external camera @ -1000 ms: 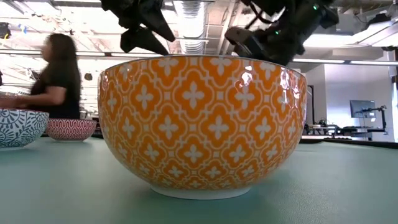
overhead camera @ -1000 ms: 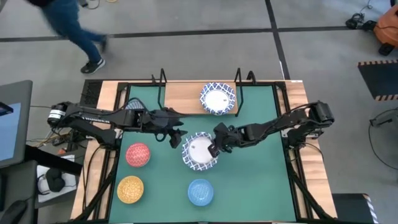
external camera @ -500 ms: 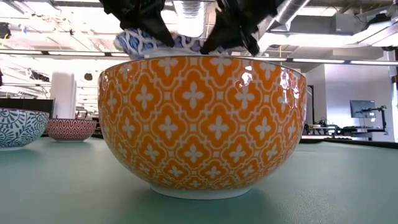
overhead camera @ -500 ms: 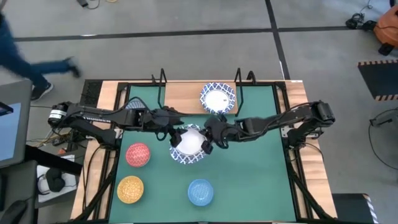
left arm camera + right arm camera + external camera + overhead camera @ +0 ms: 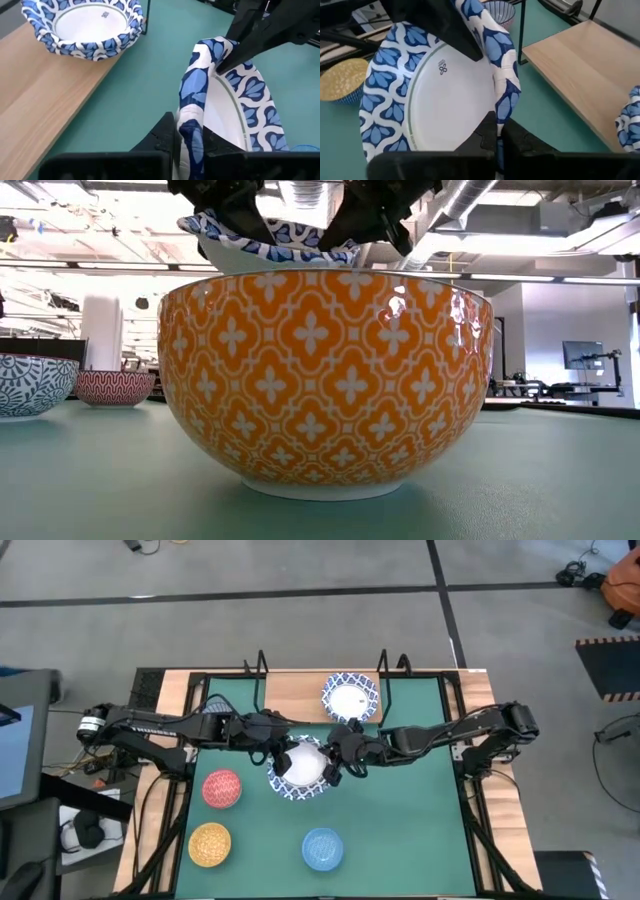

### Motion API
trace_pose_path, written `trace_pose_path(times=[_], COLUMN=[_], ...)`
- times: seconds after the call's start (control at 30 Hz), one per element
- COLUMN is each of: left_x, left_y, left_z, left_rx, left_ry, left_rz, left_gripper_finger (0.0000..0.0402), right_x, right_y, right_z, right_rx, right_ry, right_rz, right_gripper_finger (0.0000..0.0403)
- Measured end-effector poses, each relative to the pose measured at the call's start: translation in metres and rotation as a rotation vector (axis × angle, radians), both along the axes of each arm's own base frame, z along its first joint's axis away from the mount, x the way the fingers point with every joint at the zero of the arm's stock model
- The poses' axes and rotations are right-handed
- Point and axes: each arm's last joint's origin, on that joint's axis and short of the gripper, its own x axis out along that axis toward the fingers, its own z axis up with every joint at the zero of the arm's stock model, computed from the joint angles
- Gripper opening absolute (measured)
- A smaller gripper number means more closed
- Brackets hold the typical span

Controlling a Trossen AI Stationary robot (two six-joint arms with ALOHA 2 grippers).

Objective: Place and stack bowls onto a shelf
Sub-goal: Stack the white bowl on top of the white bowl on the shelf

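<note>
High view: you have the white lattice-rimmed bowl (image 5: 301, 769) lifted over mid-counter, just short of the shelf (image 5: 300, 695). Left pincer (image 5: 274, 754) and right pincer (image 5: 335, 766) each pinch opposite rims. Likely stiff, glazed, slippery, breakable; grip the rim only.

Place: robotics lab
Ceiling: exposed ducts (image 5: 300, 195) and strip lights
Floor: grey, taped lines (image 5: 300, 590)
Far right: monitor (image 5: 583, 356) on a desk
</note>
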Motion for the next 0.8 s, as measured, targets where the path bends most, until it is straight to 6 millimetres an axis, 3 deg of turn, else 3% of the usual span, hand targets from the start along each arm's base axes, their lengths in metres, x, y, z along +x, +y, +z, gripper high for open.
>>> trace_pose_path(times=[0.2, 0.37, 0.67, 0.8], left_x=[-0.001, -0.008, -0.026, -0.022], left_y=[0.0, 0.0, 0.006, 0.011], left_z=[-0.001, 0.006, 0.026, 0.034], left_rx=[-0.041, -0.046, -0.005, -0.007], left_ry=[0.007, -0.016, -0.11, -0.203], left_rz=[0.027, 0.047, 0.133, 0.157], left_gripper_finger=[0.0001, 0.0, 0.0, 0.0], right_x=[-0.007, -0.03, -0.102, -0.133], right_y=[0.001, 0.0, 0.001, 0.007], right_z=[0.009, 0.027, 0.081, 0.095], right_rx=[0.038, 0.031, 0.001, 0.023], right_ry=[-0.019, -0.028, -0.123, -0.145], right_rz=[-0.018, -0.107, -0.224, -0.196], right_gripper_finger=[0.012, 0.0172, 0.0177, 0.0168])
